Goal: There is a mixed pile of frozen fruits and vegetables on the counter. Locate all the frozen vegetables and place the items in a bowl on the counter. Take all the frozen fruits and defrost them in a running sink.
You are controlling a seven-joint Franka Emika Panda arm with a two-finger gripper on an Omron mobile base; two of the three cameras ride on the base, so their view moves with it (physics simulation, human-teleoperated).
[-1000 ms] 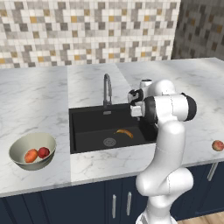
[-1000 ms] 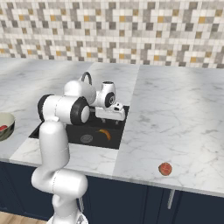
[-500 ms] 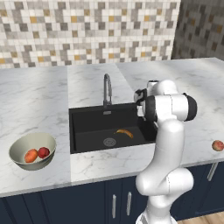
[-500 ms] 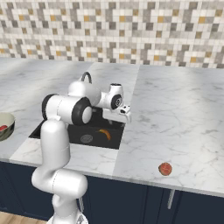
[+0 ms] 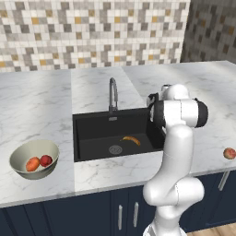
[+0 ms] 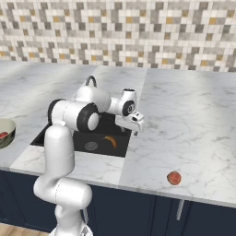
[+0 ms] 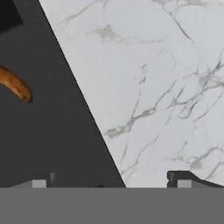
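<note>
Over the sink (image 6: pixel 60 138) edge, jaws (image 6: pixel 136 128) spread empty, banana (image 5: pixel 131 140) in basin, apple (image 6: pixel 174 177) apart on counter (image 6: pixel 193 120).

A mosaic tile wall (image 5: pixel 92 32) in beige, grey and orange backs the room; wood floor (image 5: pixel 216 228) below.

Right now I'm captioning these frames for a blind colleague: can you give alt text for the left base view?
A white robot arm stands over the right edge of a black sink holding a banana. On the marble counter, a bowl at left holds two vegetables; a peach ball lies far right.
</note>
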